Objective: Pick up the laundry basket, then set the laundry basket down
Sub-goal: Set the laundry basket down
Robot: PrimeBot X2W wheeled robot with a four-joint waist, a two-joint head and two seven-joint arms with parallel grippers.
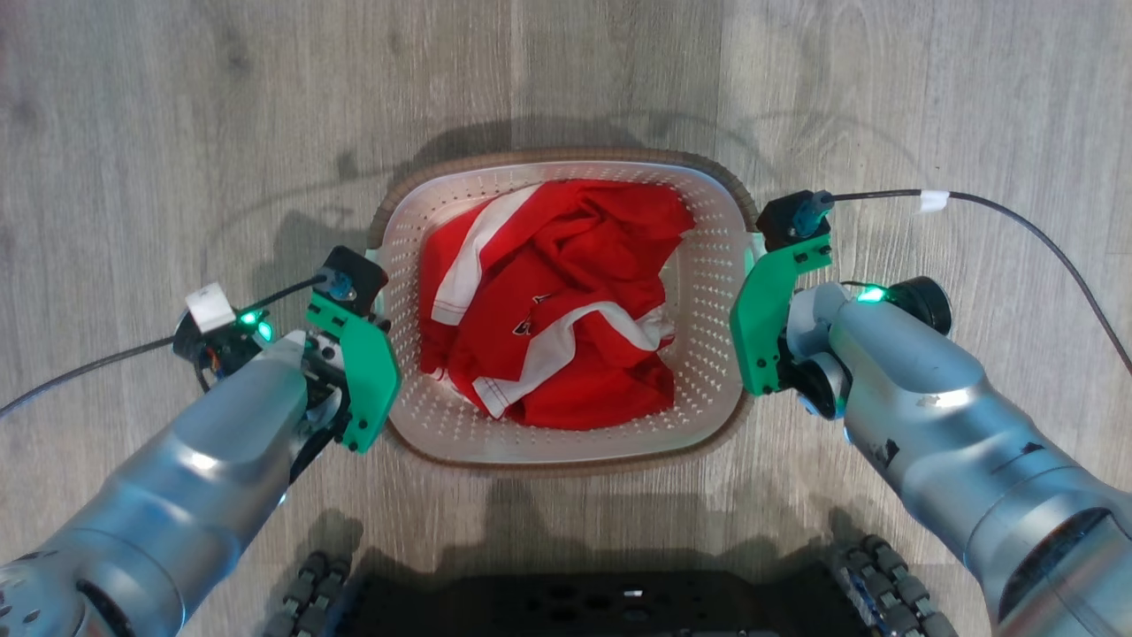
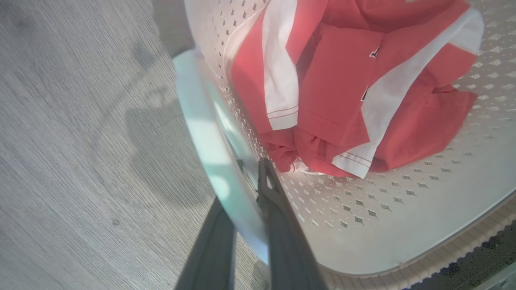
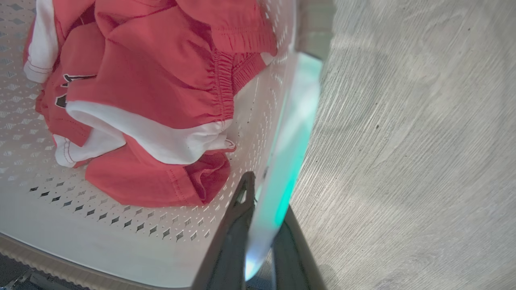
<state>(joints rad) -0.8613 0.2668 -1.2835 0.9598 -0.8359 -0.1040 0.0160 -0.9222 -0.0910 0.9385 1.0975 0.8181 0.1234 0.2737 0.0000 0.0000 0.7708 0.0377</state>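
silver-grey forearms (image 1: 929,398), green wrist brackets (image 1: 363,372), black cables (image 1: 1017,217), dark-fingered left gripper (image 2: 242,181).

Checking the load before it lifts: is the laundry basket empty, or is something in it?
Not empty. A crumpled red garment with white stripes lies inside the laundry basket, covering much of its perforated floor.

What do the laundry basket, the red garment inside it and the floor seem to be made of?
The laundry basket: likely matte white plastic, moulded perforations; brown woven-look rim. The red garment: soft fabric, creased, stitched hems. The floor: grey wood-grain planks, perhaps laminate.
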